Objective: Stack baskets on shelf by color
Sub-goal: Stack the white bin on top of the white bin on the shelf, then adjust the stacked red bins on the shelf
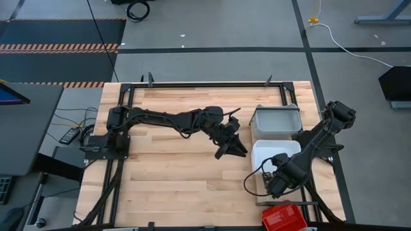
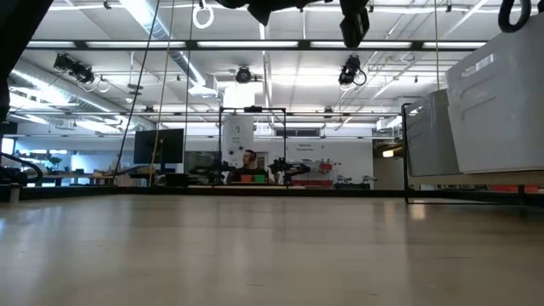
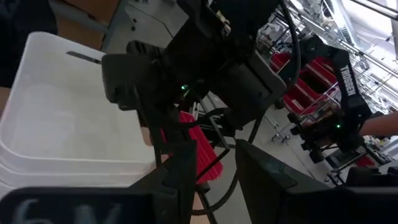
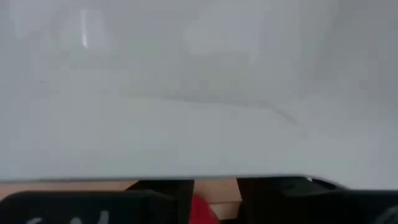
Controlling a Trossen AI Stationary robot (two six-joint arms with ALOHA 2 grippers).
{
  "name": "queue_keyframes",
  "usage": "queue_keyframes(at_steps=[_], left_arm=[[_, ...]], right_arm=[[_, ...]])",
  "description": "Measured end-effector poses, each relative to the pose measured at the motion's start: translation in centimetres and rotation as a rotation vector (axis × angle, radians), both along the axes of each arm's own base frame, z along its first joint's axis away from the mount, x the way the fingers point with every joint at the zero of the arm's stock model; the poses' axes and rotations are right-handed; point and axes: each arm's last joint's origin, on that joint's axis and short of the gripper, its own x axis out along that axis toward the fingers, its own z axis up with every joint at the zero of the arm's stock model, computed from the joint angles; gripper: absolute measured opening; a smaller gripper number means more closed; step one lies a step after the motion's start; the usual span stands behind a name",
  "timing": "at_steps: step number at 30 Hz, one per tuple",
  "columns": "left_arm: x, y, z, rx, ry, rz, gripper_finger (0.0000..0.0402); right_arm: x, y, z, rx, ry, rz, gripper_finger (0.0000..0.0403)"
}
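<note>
A white basket (image 1: 276,151) stands at the table's right, with a light grey basket (image 1: 276,119) just beyond it. A red basket (image 1: 282,218) sits at the near edge. In the low view the white basket (image 2: 501,102) and the grey basket (image 2: 429,136) rest on a pale strip, the shelf (image 2: 476,184). My right gripper (image 1: 277,185) points down at the white basket's near wall. It is open, and wood and the red basket (image 4: 202,213) show between its fingers. My left gripper (image 1: 231,153) hangs open and empty over the table's middle, clear of the baskets. My right gripper (image 4: 214,186) has its fingertips hidden behind the white basket's near rim (image 4: 199,171). Both fingers stand on the rim's outer side, toward the red basket. I cannot tell whether they touch the basket.
Black frame rails (image 1: 205,83) run along the table's far edge and its sides. Cables (image 1: 253,183) loop beside the right gripper. Bare wood (image 1: 173,179) lies open across the table's middle and left. A person (image 2: 249,161) sits far back in the room.
</note>
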Motion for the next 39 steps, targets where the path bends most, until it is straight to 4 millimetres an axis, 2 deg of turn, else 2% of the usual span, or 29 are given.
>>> queue_keyframes(at_steps=[15, 19, 24, 31, 34, 39], left_arm=[[-0.3, -1.2, 0.0, -0.002, 0.034, -0.027, 0.0117], [-0.7, -1.3, 0.8, 0.015, 0.008, -0.039, 0.0116], [-1.2, -1.2, 1.6, 0.032, 0.002, -0.042, 0.0116], [-1.5, -1.6, 2.0, 0.029, -0.005, -0.04, 0.0116], [-1.6, -2.1, 2.3, 0.026, -0.006, -0.045, 0.0116], [-2.0, -4.2, 2.6, 0.029, -0.008, -0.043, 0.0116]], right_arm=[[0.8, -1.4, 0.5, -0.046, -0.013, -0.023, 0.0118], [1.1, -0.9, 3.1, 0.002, -0.132, 0.095, 0.0118], [0.5, -0.5, 7.4, -0.022, -0.236, 0.259, 0.0118], [-0.8, 0.5, 12.7, 0.153, -0.464, 0.616, 0.0118], [-1.6, 1.0, 13.9, 0.2, -0.5, 0.74, 0.0118], [-3.0, 2.1, 14.3, 0.248, -0.518, 0.889, 0.0118]])
